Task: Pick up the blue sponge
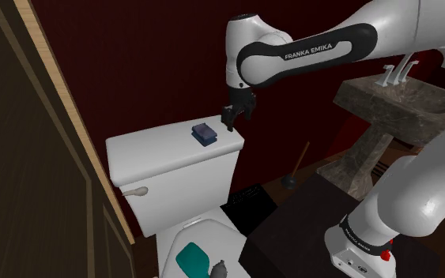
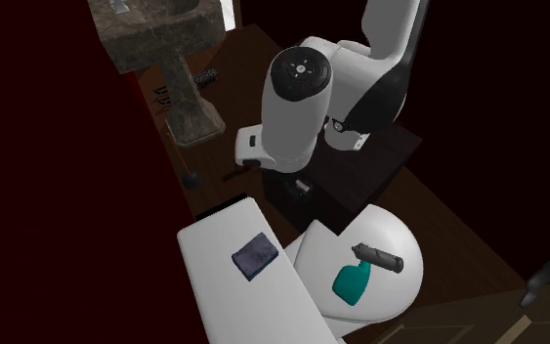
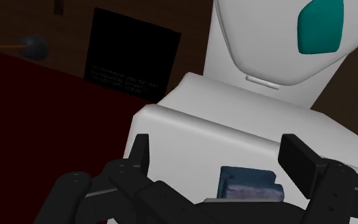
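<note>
The blue sponge (image 1: 204, 133) lay flat on the white tank lid (image 1: 149, 148) of a toilet, toward the lid's end at the shoulder view's right. My claw (image 1: 231, 122) hung just beside it on that same side and slightly above, not touching it. In the wrist view the sponge (image 3: 250, 183) sat low between my two fingers, closer to one than the other, and the claw (image 3: 217, 147) was spread wide with nothing in it. The sponge's longer side seemed to run across the lid from front to back, though I could not be sure. My forearm reached in from the shoulder view's right, wrist bent so the claw pointed down. A teal bottle (image 1: 192, 257) rested on the seat cover below.
</note>
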Available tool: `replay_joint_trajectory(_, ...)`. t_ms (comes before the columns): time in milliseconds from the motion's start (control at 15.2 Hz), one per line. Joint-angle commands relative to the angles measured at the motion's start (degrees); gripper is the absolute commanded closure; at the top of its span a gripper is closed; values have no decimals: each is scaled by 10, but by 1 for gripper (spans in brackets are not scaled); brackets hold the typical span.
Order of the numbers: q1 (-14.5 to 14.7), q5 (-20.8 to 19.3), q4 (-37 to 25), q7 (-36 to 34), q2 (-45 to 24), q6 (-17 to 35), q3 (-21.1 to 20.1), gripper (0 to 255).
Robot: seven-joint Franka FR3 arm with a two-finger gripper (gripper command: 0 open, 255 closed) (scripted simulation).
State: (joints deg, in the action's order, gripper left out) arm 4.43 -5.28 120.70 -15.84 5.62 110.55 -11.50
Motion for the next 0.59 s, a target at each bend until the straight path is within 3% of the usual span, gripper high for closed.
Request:
replay_joint_trajectory(0, 5, -14, -39, -15, -47, 5, -9, 0)
replay_joint_trajectory(396, 29, -64, -167, -52, -186, 3, -22, 0)
replay_joint_trajectory(528, 31, -68, -170, -55, -196, 9, -21, 0)
